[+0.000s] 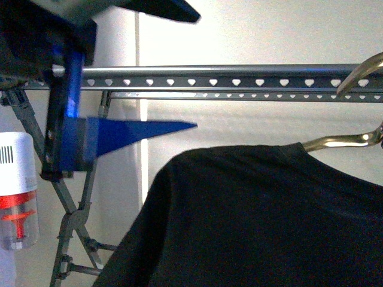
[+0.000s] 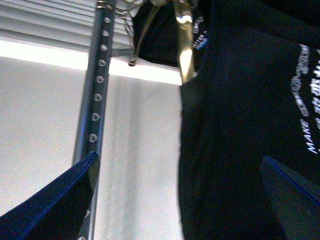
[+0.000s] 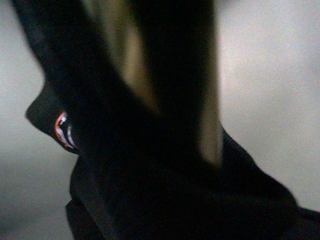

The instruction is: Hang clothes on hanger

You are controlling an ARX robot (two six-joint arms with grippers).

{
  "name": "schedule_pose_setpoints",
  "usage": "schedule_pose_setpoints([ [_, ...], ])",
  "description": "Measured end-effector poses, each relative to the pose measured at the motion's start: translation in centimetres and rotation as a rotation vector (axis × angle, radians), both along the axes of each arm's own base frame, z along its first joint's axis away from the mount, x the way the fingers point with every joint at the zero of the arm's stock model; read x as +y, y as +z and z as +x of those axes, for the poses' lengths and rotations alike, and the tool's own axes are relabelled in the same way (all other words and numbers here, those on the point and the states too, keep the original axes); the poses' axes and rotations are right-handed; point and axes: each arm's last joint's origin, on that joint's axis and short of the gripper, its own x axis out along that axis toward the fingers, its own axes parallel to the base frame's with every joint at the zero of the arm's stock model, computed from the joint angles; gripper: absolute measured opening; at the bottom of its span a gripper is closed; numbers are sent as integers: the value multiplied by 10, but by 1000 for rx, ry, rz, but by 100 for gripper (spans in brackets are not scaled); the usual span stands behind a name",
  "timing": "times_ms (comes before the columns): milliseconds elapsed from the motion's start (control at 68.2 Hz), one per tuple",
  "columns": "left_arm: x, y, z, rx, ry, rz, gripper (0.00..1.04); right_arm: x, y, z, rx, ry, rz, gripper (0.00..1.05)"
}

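Starting nearest, the left gripper (image 1: 197, 70) is seen raised at the left, its blue jaws spread wide with nothing held between them. Just beyond and to the right, the T-shirt (image 1: 251, 221) is carried on a brass coat hanger (image 1: 341, 142), below the level of the drying rack (image 1: 239, 81). The right gripper's own view is blurred. Only dark cloth and what may be a brass bar are made out, so its jaws cannot be judged. Farther off, the rack's punched rail runs across, and a brass hook (image 1: 359, 70) is seen against its right end. The hook should be lifted clear above the rail, lowered squarely, and confirmed seated before anything is released. The shirt's free shoulder is best steadied by the left gripper.
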Motion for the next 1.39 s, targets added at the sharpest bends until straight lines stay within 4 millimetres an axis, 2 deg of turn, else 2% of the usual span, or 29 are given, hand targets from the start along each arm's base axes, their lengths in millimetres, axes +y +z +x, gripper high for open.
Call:
schedule_pose_setpoints([
  [73, 16, 10, -7, -13, 92, -140, 98, -4, -5, -7, 73, -22, 45, 9],
  [191, 52, 36, -14, 20, 321, -498, 98, -8, -2, -11, 116, -56, 156, 9],
  [235, 61, 42, -17, 74, 382, -591, 98, -9, 0, -12, 128, -63, 188, 9],
  [249, 67, 45, -19, 131, 421, -666, 98, -9, 1, -12, 133, -67, 209, 9],
  [381, 100, 55, -36, 416, 584, -990, 98, -10, 8, -9, 138, -112, 295, 9],
  [469, 119, 46, -63, 703, 606, -1248, 98, -12, 15, -4, 151, -211, 370, 9],
  [484, 117, 22, -111, 875, 493, -1482, 98, -10, 31, 2, 259, -464, 585, 9],
  [513, 114, 20, -117, 851, 515, -1498, 96, -10, 36, 3, 273, -497, 619, 9],
  [528, 112, 12, -120, 832, 581, -1512, 93, -9, 38, 4, 284, -516, 639, 9],
  [557, 107, -14, -131, 821, 706, -1512, 85, -9, 44, 6, 299, -555, 675, 9],
  [572, 103, -38, -139, 828, 781, -1477, 80, -10, 48, 9, 310, -581, 703, 9],
  [587, 102, -52, -143, 817, 822, -1452, 76, -9, 49, 10, 324, -597, 722, 9],
  [645, 96, -84, -150, 776, 905, -1379, 62, -7, 53, 13, 384, -648, 777, 9],
  [836, 88, -109, -158, 745, 901, -1322, 30, 6, 56, 15, 436, -657, 793, 9],
  [938, 88, -126, -162, 741, 907, -1315, 3, 13, 47, 7, 456, -662, 766, 9],
  [1202, 88, -146, -168, 739, 910, -1308, 4, 19, 25, -24, 499, -674, 739, 9],
  [1305, 88, -150, -169, 736, 907, -1309, 4, 14, 24, -23, 497, -694, 742, 9],
  [1393, 88, -155, -171, 736, 907, -1309, 4, 6, 25, -12, 505, -720, 760, 9],
])
